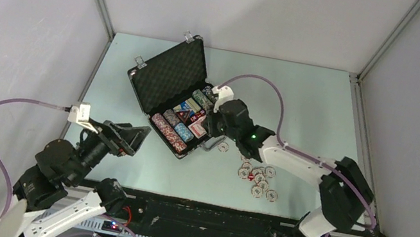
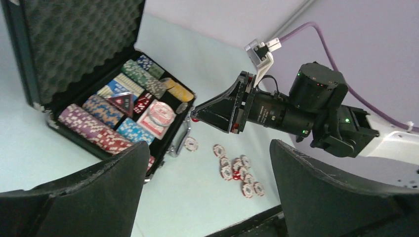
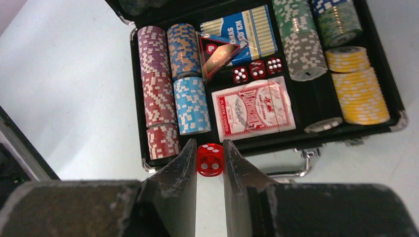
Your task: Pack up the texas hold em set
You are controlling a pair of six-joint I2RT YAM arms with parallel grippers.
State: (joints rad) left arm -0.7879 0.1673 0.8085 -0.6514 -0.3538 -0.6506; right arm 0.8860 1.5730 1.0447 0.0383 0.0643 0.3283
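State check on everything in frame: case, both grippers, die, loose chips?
case: open, lid up, partly packed
right gripper: shut on red die
red die: held between the fingers, not yet in case
left gripper: open, empty
loose chips: lying outside the case, unpacked

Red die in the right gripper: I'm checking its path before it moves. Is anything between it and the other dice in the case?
The red card deck lies flat in the case between the held die and the three dice; the right gripper can likely carry it over. Nothing else visible intervenes.
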